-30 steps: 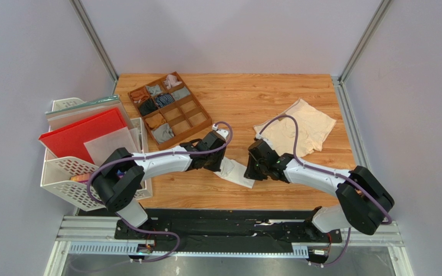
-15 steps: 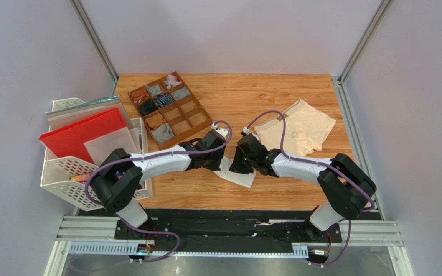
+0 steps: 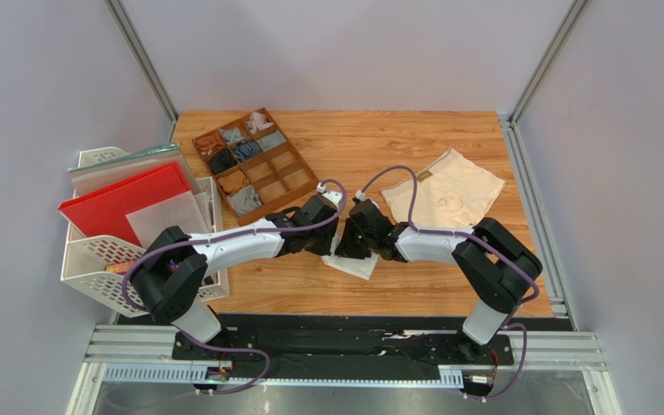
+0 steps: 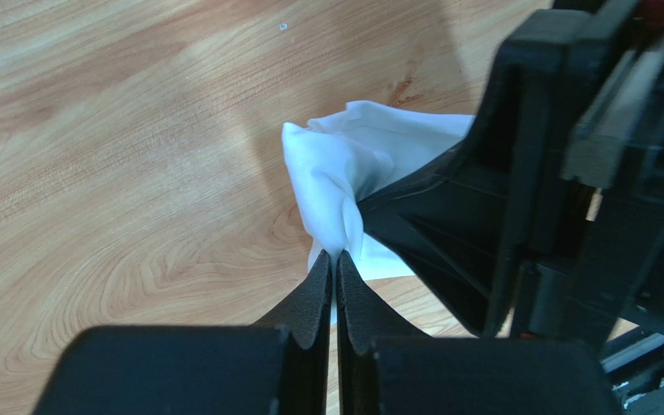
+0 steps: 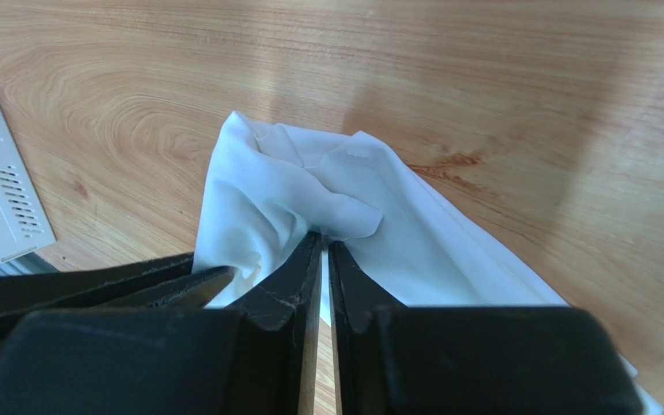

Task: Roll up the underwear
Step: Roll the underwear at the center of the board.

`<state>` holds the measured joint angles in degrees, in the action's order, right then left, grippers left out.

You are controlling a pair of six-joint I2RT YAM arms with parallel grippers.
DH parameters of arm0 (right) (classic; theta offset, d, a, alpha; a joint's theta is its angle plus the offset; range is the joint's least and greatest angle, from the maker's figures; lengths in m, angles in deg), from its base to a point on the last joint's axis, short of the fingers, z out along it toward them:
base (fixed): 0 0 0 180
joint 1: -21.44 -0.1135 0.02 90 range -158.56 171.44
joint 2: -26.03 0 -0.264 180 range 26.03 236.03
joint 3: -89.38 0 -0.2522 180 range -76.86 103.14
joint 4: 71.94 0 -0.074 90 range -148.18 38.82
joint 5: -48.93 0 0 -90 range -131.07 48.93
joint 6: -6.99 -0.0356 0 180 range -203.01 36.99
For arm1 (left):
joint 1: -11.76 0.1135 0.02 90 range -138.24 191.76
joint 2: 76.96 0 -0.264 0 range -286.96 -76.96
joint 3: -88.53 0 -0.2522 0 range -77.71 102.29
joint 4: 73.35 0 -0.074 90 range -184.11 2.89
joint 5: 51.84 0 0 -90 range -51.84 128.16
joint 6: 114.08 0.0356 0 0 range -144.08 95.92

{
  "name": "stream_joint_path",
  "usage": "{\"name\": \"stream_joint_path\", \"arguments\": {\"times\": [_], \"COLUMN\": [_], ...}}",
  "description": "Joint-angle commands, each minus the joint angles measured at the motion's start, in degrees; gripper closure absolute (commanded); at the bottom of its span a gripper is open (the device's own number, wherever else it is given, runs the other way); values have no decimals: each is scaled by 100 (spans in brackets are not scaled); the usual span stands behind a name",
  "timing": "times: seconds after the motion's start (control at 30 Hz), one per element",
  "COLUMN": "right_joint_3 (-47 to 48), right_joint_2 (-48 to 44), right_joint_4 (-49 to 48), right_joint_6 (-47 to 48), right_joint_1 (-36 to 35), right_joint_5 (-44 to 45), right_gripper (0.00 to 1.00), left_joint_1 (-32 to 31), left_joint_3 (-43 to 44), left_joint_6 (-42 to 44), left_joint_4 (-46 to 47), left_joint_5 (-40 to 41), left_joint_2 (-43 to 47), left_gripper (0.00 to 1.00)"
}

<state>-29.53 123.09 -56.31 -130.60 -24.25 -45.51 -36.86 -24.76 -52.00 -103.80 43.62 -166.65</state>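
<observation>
The white underwear (image 3: 354, 264) lies bunched near the table's front middle, mostly hidden under both grippers in the top view. My left gripper (image 4: 335, 257) is shut on a fold of the white underwear (image 4: 331, 177). My right gripper (image 5: 323, 237) is shut on another fold of the same white cloth (image 5: 309, 186), right beside the left one (image 3: 327, 245); in the top view the right gripper (image 3: 350, 246) almost touches it. The cream-beige underwear (image 3: 452, 190) lies spread flat at the right rear of the table.
A brown divided tray (image 3: 301, 185) with small rolled garments stands at the back left. A white plastic basket (image 3: 93, 268) with a red folder (image 3: 119, 203) and papers sits off the table's left edge. Purple cables loop above both wrists.
The right arm has swung left, carrying its end of the white underwear toward the left gripper, so the cloth has bunched shorter. The left gripper has stayed almost in place.
</observation>
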Motion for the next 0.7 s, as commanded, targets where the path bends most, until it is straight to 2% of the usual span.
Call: {"name": "stream_joint_path", "arguments": {"times": [0.0, 0.23, 0.47, 0.67], "right_joint_3": [154, 136, 57, -250], "right_joint_2": [199, 130, -634, -943], "right_joint_4": [-652, -767, 444, 710], "right_joint_6": [-22, 83, 496, 462], "right_joint_1": [-36, -36, -36, -45], "right_joint_5": [-135, -179, 330, 436], "right_gripper": [87, 87, 85, 85], "left_joint_1": [-7, -7, -7, -7], "left_joint_3": [84, 5, 75, 154], "left_joint_6": [68, 33, 32, 24], "left_joint_4": [113, 149, -106, -45], "left_joint_5": [-97, -89, 219, 131], "left_joint_2": [312, 409, 461, 365], "left_gripper": [100, 100, 100, 100]}}
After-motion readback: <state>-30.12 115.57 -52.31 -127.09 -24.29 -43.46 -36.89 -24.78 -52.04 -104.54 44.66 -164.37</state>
